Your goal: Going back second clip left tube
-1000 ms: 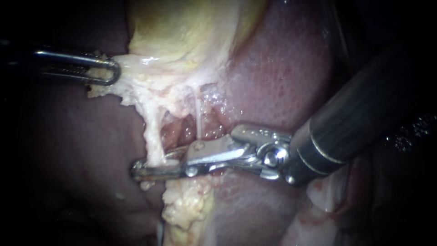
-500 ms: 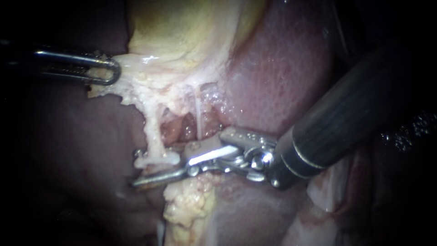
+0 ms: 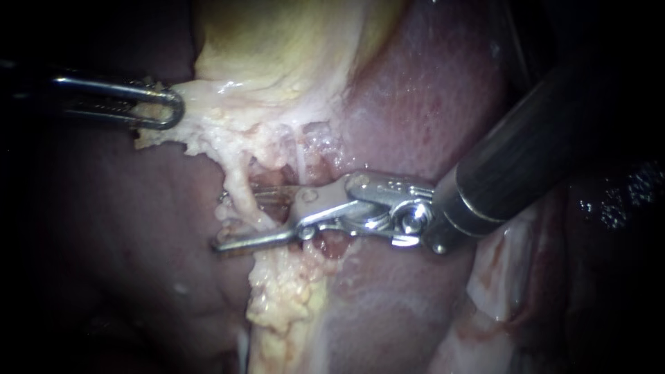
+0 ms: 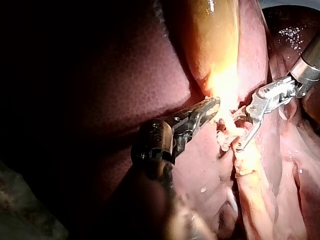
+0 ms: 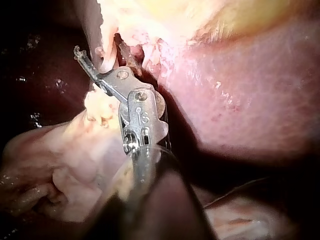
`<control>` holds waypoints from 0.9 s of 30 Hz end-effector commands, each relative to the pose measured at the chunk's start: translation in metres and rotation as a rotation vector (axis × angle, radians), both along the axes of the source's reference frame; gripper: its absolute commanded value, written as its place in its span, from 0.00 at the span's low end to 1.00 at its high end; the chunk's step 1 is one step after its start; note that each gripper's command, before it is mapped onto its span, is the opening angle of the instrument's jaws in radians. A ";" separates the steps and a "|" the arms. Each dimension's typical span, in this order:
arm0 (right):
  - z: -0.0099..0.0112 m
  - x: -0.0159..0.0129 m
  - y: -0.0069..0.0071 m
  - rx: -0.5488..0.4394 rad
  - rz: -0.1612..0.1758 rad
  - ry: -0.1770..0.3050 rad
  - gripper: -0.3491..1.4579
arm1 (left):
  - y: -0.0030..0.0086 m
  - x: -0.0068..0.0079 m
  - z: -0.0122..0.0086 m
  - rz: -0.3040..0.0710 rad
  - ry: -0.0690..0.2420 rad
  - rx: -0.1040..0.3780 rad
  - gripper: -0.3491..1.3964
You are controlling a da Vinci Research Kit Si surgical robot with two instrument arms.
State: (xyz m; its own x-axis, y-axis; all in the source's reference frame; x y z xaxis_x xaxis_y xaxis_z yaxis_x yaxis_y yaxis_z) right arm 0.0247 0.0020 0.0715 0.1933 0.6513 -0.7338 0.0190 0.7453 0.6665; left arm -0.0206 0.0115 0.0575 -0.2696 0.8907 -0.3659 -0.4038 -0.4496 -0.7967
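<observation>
While the left instrument point(image 3: 173, 111) enters from the left edge of the endoscope view, its jaws are clamped on the pale tissue point(image 3: 208, 131) at the lower end of the gallbladder point(image 3: 277, 41), w/ the looped upper jaw lying flat over that tissue. The left wrist view confirms this: both jaws meet on the same pale flap, just beside the yellow gallbladder wall.

Right instrument point(image 3: 222, 223): shaft enters from upper right, wrist sits over the liver point(image 3: 429, 97), jaws point toward the left. Jaws are spread, and a clear gap shows btwn upper and lower jaw. Lower jaw runs bright and straight along the top of the fatty tissue point(image 3: 284, 298). Upper jaw lies further back, partly hidden.

Left tube point(image 3: 239, 183): pale cord. It runs down from the pale tissue, passes in front of the upper jaw and reaches the lower jaw, i.e. it lies in the gap close to the jaw tips. Whether either jaw touches it cannot be told. A clip on this tube cannot be told apart from the glints near the jaw tips.

Thinner strand point(image 3: 299, 156): just beside the left tube, on the wrist side. It descends behind the upper jaw, and a red-brown recess shows btwn the two.

Right wrist view: the pale cord stands btwn the spread jaws, ahead of the wrist.
</observation>
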 end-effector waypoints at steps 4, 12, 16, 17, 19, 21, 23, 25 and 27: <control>-0.0003 -0.0010 -0.0003 -0.022 -0.030 -0.021 0.47 | 0.0000 0.0001 -0.0001 0.000 0.000 0.000 0.00; -0.0009 -0.0031 -0.0010 -0.040 -0.064 -0.026 0.47 | 0.0001 0.0001 0.0000 0.000 0.000 0.000 0.00; -0.0011 -0.0035 -0.0012 -0.043 -0.078 -0.017 0.47 | 0.0001 0.0001 0.0000 0.000 0.000 0.000 0.00; -0.0011 -0.0036 -0.0013 -0.047 -0.084 -0.012 0.47 | 0.0001 0.0001 0.0000 0.000 0.000 0.000 0.00; -0.0013 -0.0036 -0.0015 -0.044 -0.095 -0.005 0.47 | 0.0000 0.0001 0.0000 0.000 0.000 0.000 0.00; -0.0016 -0.0036 -0.0016 -0.049 -0.100 -0.001 0.47 | 0.0000 0.0001 0.0001 0.000 0.000 0.000 0.00; -0.0017 -0.0037 -0.0018 -0.055 -0.103 0.001 0.47 | 0.0001 0.0001 0.0001 0.001 0.000 0.000 0.00; -0.0019 -0.0038 -0.0019 -0.053 -0.109 0.006 0.47 | 0.0001 0.0001 0.0001 0.001 0.000 0.000 0.00; -0.0019 -0.0038 -0.0020 -0.051 -0.117 0.011 0.47 | 0.0000 0.0001 0.0001 0.001 0.000 -0.001 0.00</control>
